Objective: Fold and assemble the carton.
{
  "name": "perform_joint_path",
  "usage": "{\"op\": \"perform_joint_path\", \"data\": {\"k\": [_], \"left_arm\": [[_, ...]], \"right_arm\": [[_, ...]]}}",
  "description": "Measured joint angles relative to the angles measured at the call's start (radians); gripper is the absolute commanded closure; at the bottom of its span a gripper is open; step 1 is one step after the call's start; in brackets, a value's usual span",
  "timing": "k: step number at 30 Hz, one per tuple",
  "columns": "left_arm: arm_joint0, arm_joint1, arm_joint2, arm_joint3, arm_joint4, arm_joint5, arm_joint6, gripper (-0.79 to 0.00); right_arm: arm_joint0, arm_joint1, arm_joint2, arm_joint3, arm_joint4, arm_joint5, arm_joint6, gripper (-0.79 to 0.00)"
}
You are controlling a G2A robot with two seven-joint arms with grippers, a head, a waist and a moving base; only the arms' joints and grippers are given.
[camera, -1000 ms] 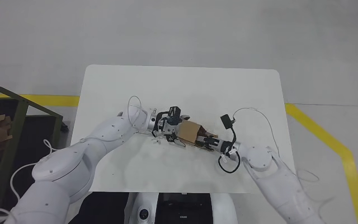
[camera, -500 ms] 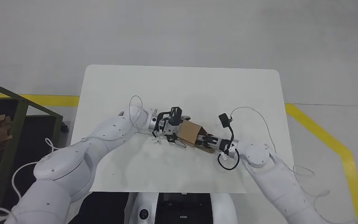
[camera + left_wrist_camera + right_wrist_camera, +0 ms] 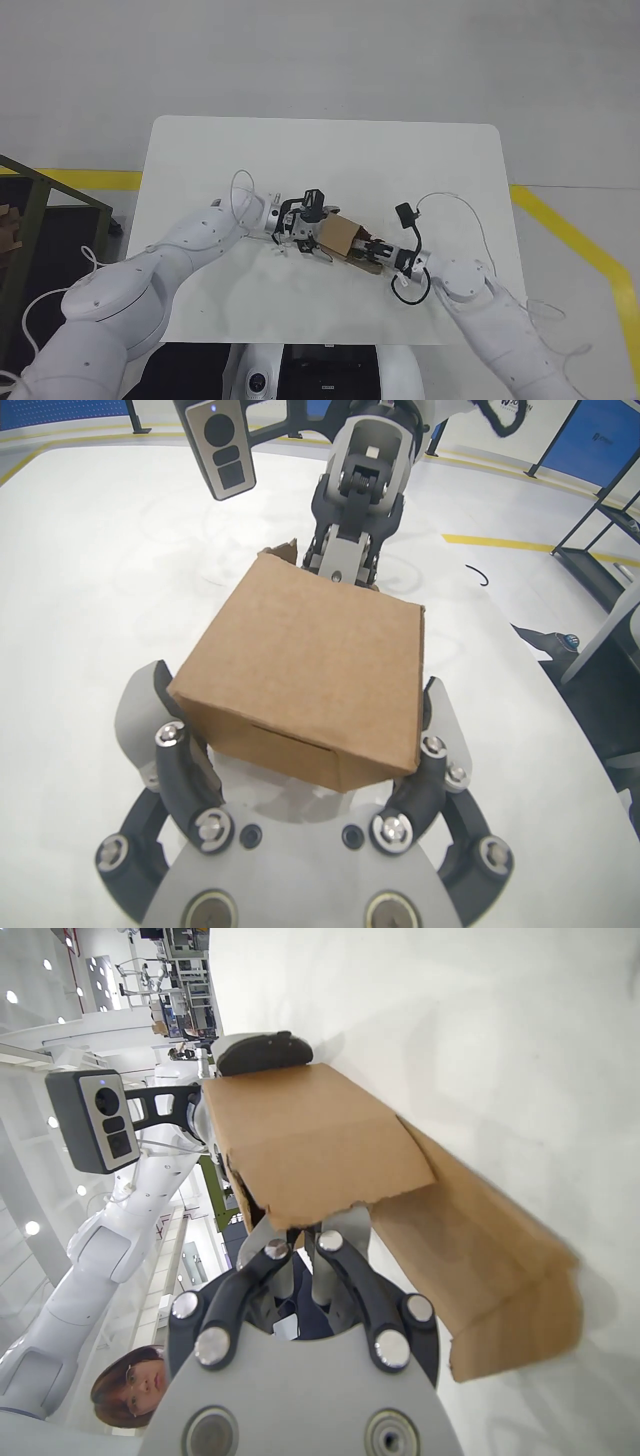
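Carton (image 3: 310, 660) sits between the open fingers of the left end effector (image 3: 297, 692); the right end effector (image 3: 312, 1228), pressed together, meets its open end.

Plain brown cardboard for the carton (image 3: 310, 670), matt and faintly fibrous, ragged along one torn flap edge. On the left gripper (image 3: 295, 705), smooth pale-grey finger shells, black satin plastic links, bright polished metal screw heads. Same grey and black parts on the right gripper (image 3: 312, 1224), with a matt grey base plate. Smooth white top on the table (image 3: 200, 160), slightly glossy.
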Motion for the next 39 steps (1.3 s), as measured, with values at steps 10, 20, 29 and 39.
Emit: {"op": "perform_joint_path", "data": {"k": [10, 20, 29, 39], "left_arm": [[-0.002, 0.010, 0.003, -0.002, -0.009, 0.010, 0.010, -0.785], [-0.005, 0.013, 0.007, -0.013, -0.011, 0.009, 0.009, -0.785], [-0.006, 0.013, 0.009, -0.018, -0.013, 0.005, 0.005, -0.785], [-0.008, 0.011, 0.009, -0.021, -0.013, 0.000, 0.000, -0.785]], "right_arm": [[-0.124, 0.035, 0.125, -0.114, -0.012, 0.024, 0.012, 0.000], [-0.059, 0.025, 0.113, -0.050, 0.001, 0.006, -0.030, 0.000], [-0.006, 0.015, 0.063, 0.007, -0.035, -0.010, -0.005, 0.000], [-0.021, 0.008, 0.034, -0.015, -0.024, 0.025, -0.025, 0.000]]}}
